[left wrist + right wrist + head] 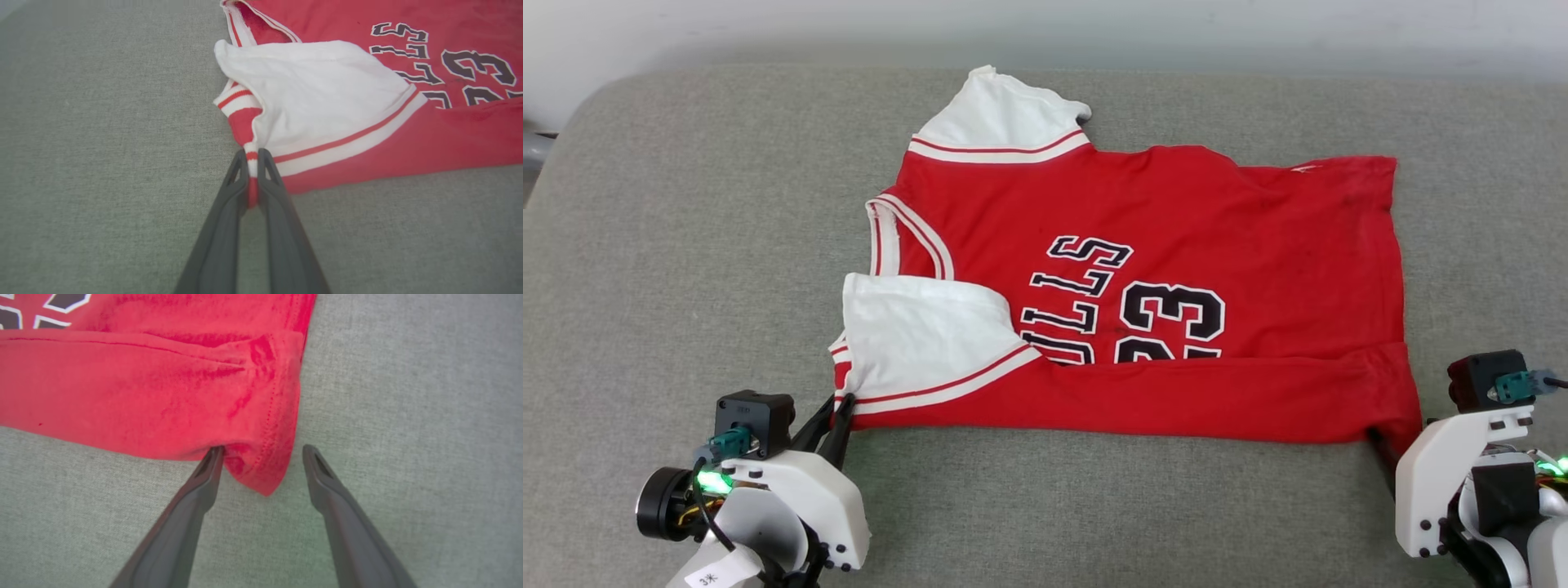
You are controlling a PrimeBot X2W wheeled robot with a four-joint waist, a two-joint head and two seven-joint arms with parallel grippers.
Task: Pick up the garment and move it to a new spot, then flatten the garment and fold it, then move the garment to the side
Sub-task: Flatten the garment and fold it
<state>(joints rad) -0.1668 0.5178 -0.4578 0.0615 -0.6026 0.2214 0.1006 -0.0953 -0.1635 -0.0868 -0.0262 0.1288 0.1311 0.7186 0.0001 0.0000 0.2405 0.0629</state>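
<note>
Left gripper [253, 157] pinches the garment [1176, 245] by its striped trim. Right gripper [263, 454] (seen from its wrist) gapes astride the hem corner.

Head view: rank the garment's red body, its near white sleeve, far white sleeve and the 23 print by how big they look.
1. Garment's red body
2. Near white sleeve, though being closer to the camera may flatter it
3. Far white sleeve
4. 23 print, partly covered by the fold

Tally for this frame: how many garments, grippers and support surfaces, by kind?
Garments: 1, the red garment
Grippers: 2, the left gripper and the right gripper
Support surfaces: 1, the grey padded surface
Total: 4
</note>
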